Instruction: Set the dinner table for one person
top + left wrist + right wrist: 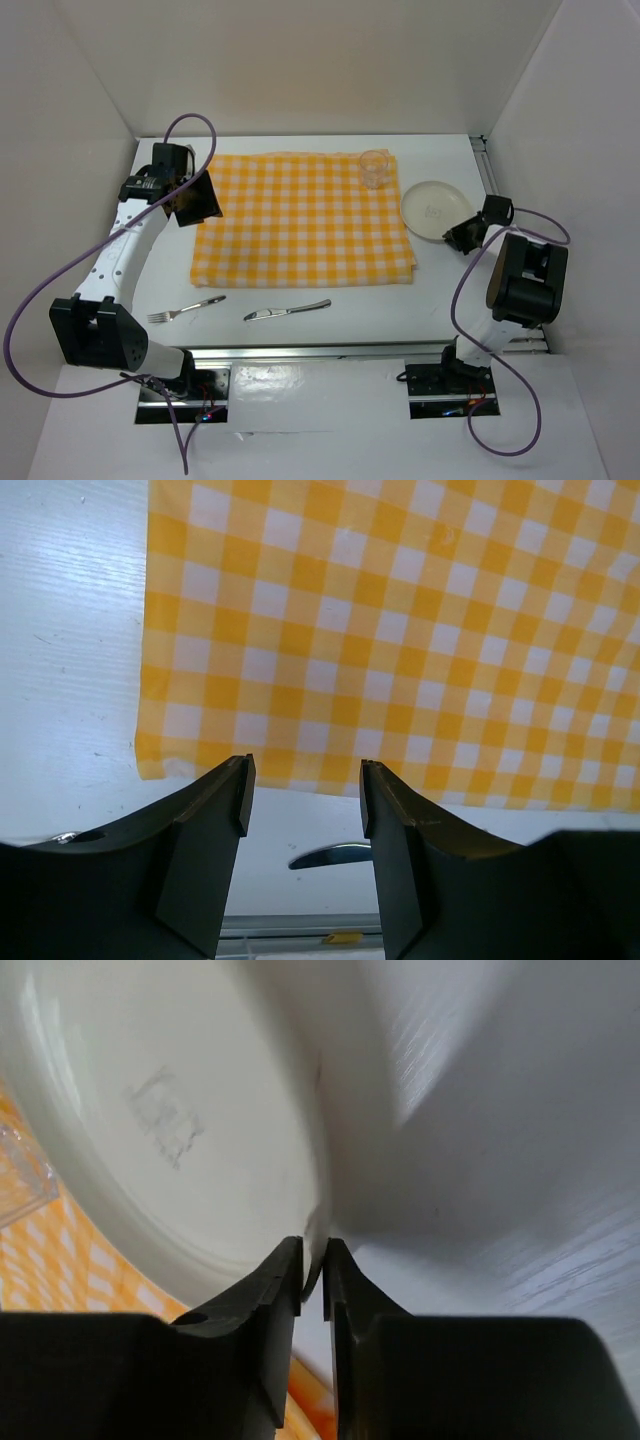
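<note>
Task is judged approx. a third done. The desk (450, 300), white w/ metal rails, fills most of the top view. The yellow-checked cloth (300, 215) is laid flat across its mid-to-far part, so the base of the setting is counted as done. A clear glass (374, 168) is stood upright on the cloth's far right corner. That is a plausible final pos., so it may be left as is.

The plate (432, 205) is not yet placed. It is seen on bare desk just off the cloth's right edge, possibly overlapping that edge a little. The right gripper (312, 1252) is pinched onto its near-right rim, w/ the rim caught btw. the two fingers and hardly any gap showing in the wrist view. Whether the plate is lifted off the desk cannot be told. The step in hand is judged to be the plate's transfer to the cloth's centre.

The fork (187, 309) and knife (287, 311) are seen lying on bare desk on the near side of the cloth, apart from each other and untouched. The left gripper (305, 770) is held over the cloth's left edge, fingers apart, nothing btw. them.

Left to do, as judged: plate to centre, fork to its left, knife to its right, glass checked vs. plate.
</note>
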Motion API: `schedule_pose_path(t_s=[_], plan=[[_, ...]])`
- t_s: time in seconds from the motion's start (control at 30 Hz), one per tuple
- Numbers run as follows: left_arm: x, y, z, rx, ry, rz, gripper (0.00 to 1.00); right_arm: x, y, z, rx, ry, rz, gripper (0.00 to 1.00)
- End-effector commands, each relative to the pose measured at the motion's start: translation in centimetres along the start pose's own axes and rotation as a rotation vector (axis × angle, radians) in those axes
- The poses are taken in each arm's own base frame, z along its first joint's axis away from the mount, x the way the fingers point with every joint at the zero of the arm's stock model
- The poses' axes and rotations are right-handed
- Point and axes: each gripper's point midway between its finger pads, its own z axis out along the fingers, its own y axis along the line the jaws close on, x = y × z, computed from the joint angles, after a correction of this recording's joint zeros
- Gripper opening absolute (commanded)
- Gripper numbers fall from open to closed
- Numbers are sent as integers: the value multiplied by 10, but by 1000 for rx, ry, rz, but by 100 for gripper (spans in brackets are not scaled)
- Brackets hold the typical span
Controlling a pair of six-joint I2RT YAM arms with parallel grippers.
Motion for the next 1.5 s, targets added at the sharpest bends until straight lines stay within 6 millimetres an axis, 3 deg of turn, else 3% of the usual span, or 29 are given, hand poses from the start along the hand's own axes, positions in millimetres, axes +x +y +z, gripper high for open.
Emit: schedule_pose_path(t_s=[0.0,0.07,0.2,0.33,0.43,0.5,0.6,0.63,0.67,0.73,0.77,0.83,0.87,0.93,0.97,1.07,1.2,1.27,1.4,1.47], plan=[[-6,-1,-2,1,-22,34,63,-29,27,-6,-38,-105,-20,19],[-6,-1,-2,1,-22,34,63,-41,41,-23,-49,-166,-32,2],[-7,-3,-5,15,-26,34,63,-57,60,-57,-72,-256,-21,0],[-10,-7,-10,31,-39,35,63,-66,109,-112,-215,-353,-79,0],[-8,-6,-11,31,-39,24,63,-44,151,-134,-323,-310,-209,0],[-10,-3,-14,14,-57,13,63,-4,188,-142,-428,-209,-346,0],[-11,4,-14,-31,-66,-12,63,54,209,-125,-441,-33,-465,0],[-12,4,-17,-28,-74,-13,63,84,227,-128,-473,21,-517,0],[-16,4,-19,-37,-89,-22,63,103,227,-114,-452,72,-540,0],[-17,7,-25,-52,-106,-37,63,143,240,-113,-492,143,-583,0],[-17,7,-25,-52,-107,-46,63,157,240,-101,-485,189,-584,0],[-12,8,-30,-48,-114,-69,63,187,249,-98,-513,259,-600,0],[-9,9,-30,-48,-112,-78,63,200,245,-85,-485,294,-599,0],[4,13,-30,-54,-98,-113,63,222,253,-80,-494,336,-619,0],[8,15,-29,-54,-98,-122,63,235,245,-64,-457,368,-628,0],[26,25,-23,-88,-85,-185,63,257,241,-45,-418,404,-629,0],[60,34,-8,-108,-15,-263,63,270,234,-25,-372,416,-614,0],[68,27,-4,-68,20,-275,63,271,234,-21,-353,395,-622,0],[89,38,7,-132,85,-331,63,271,228,-4,-282,333,-629,1],[97,43,9,-164,115,-342,72,271,226,1,-258,333,-631,5]])
